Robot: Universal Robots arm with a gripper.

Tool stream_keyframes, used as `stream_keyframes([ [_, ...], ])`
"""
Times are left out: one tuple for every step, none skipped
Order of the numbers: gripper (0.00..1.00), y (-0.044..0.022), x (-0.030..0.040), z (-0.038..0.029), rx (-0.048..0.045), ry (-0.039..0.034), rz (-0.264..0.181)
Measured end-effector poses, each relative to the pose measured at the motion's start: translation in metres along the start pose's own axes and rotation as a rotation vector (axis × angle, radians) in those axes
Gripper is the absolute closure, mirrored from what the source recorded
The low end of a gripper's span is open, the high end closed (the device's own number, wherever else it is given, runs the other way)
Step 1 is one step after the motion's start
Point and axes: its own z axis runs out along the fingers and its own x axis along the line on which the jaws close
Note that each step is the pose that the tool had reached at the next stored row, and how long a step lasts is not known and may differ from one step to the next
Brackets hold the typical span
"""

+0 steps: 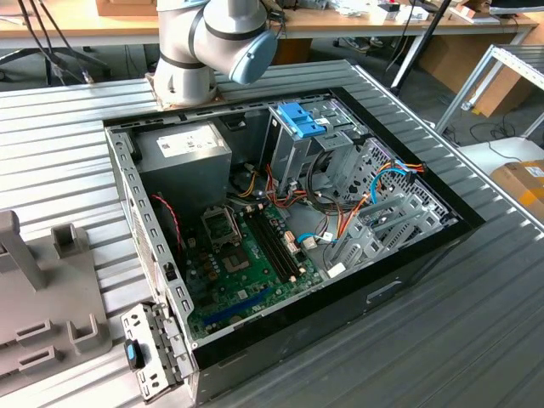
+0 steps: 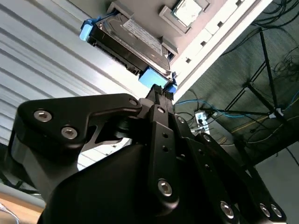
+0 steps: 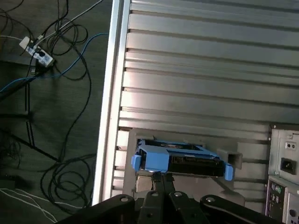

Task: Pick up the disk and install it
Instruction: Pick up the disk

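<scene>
The disk [image 3: 180,158] is a flat black drive with bright blue rails and tabs. It lies in a grey holder [image 3: 232,158] on the ribbed metal table. In the second wrist view the disk [image 2: 128,39] has a blue tab at each end. My gripper [image 3: 161,179] hovers well above the disk, with its jaws drawn together. In the second wrist view my gripper [image 2: 161,93] overlaps the nearer blue tab. It does not pinch that tab. The exterior view shows the arm's base [image 1: 204,42] behind the open computer case [image 1: 425,263].
Inside the case stands a tall grey drive cage topped by a ribbed blue clip [image 1: 299,119], beside the power supply box [image 1: 183,153] and motherboard [image 1: 246,255]. The table edge [image 3: 110,93] runs close to the holder, with cables [image 3: 42,56] on the floor beyond. The case's rear panel [image 3: 285,163] is nearby.
</scene>
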Motion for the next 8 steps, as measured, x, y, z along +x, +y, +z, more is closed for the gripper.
stream_keyframes([
  [0.89,0.0,0.0,0.0,0.0031,0.0012,-0.032],
  [0.89,0.0,0.0,0.0,0.0047,0.0018,-0.049],
  [0.89,0.0,0.0,0.0,0.0065,0.0026,-0.068],
  [0.89,0.0,0.0,0.0001,0.0091,0.0036,-0.097],
  [0.89,0.0,0.0,0.0002,0.0125,0.0049,-0.135],
  [0.89,0.0,0.0,0.0002,0.0156,0.0062,-0.17],
  [0.89,0.0,0.0,0.0004,0.0191,0.0077,-0.217],
  [0.89,0.0,0.0,0.0004,0.0202,0.0083,-0.235],
])
